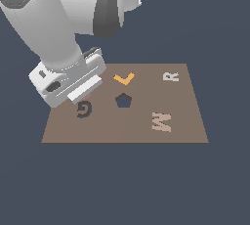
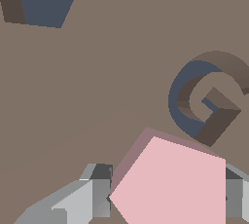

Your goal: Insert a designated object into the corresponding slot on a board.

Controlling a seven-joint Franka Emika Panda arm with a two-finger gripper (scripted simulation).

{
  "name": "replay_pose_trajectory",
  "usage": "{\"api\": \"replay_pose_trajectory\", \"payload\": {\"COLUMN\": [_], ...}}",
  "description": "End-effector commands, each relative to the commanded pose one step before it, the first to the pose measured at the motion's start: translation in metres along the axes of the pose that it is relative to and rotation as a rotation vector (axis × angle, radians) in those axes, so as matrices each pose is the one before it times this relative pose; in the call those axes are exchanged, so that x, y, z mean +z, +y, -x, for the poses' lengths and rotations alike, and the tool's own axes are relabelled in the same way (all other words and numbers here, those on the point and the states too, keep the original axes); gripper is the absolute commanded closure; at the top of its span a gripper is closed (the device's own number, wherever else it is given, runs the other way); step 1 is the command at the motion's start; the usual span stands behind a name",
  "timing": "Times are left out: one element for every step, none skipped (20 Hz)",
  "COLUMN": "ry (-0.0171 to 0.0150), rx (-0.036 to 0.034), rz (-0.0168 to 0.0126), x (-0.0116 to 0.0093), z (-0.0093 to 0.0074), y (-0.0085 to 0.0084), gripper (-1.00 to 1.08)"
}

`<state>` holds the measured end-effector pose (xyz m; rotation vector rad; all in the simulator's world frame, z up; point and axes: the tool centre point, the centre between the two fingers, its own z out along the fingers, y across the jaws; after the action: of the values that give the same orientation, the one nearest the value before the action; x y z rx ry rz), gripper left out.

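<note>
Wrist view: I see my gripper [image 2: 165, 198] clamped on the pink pentagon block [image 2: 170, 184], beside the board's [image 1: 185, 126] G cutout [image 2: 204, 99]; pentagon slot [image 1: 123, 101] unfilled.

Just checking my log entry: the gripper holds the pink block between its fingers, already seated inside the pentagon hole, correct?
Not quite. The gripper does hold the pink block, but beside the G cutout; the wrist view shows the pentagon hole apart and still empty.

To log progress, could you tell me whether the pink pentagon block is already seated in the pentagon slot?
No, the pink pentagon block sits between the end effector fingers, apart from the empty pentagon slot.
</note>
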<state>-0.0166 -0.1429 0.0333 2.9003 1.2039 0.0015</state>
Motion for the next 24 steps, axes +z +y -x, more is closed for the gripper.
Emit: {"api": "replay_pose_trajectory", "payload": {"ry": [0.00033, 0.00005, 0.00005, 0.00005, 0.00005, 0.00005, 0.00005, 0.00005, 0.00005, 0.00005, 0.00005, 0.00005, 0.00004, 0.00004, 0.00004, 0.00004, 0.00005, 0.00005, 0.00005, 0.00005, 0.00005, 0.00005, 0.00005, 0.00005], "rx": [-0.11318, -0.04510, -0.04522, -0.04535, -0.04548, -0.04560, -0.04571, -0.04582, -0.04594, -0.04604, -0.04615, -0.04625, -0.04635, -0.04646, -0.04655, -0.04665, -0.04675, -0.04686, -0.04695, -0.04705, -0.04715, -0.04725, -0.04734, -0.04744], "rz": [0.00062, 0.00008, 0.00008, 0.00008, 0.00008, 0.00007, 0.00007, 0.00007, 0.00007, 0.00006, 0.00006, 0.00006, 0.00006, 0.00005, 0.00005, 0.00005, 0.00004, 0.00004, 0.00004, 0.00003, 0.00003, 0.00003, 0.00002, 0.00002], "x": [-0.00072, -0.00019, -0.00019, -0.00019, -0.00019, -0.00019, -0.00019, -0.00019, -0.00019, -0.00018, -0.00018, -0.00018, -0.00018, -0.00018, -0.00018, -0.00018, -0.00018, -0.00018, -0.00017, -0.00017, -0.00017, -0.00017, -0.00017, -0.00017], "z": [-0.00812, -0.00317, -0.00318, -0.00320, -0.00321, -0.00323, -0.00324, -0.00326, -0.00327, -0.00329, -0.00330, -0.00332, -0.00333, -0.00335, -0.00336, -0.00337, -0.00339, -0.00341, -0.00342, -0.00344, -0.00345, -0.00347, -0.00348, -0.00350], "y": [0.00433, 0.00176, 0.00176, 0.00177, 0.00177, 0.00177, 0.00177, 0.00178, 0.00178, 0.00178, 0.00178, 0.00178, 0.00178, 0.00179, 0.00179, 0.00179, 0.00179, 0.00179, 0.00179, 0.00179, 0.00179, 0.00179, 0.00179, 0.00179], "gripper": [1.08, 1.08, 1.08, 1.08, 1.08, 1.08, 1.08, 1.08, 1.08, 1.08, 1.08, 1.08, 1.08, 1.08, 1.08, 1.08, 1.08, 1.08, 1.08, 1.08, 1.08, 1.08, 1.08, 1.08]}}
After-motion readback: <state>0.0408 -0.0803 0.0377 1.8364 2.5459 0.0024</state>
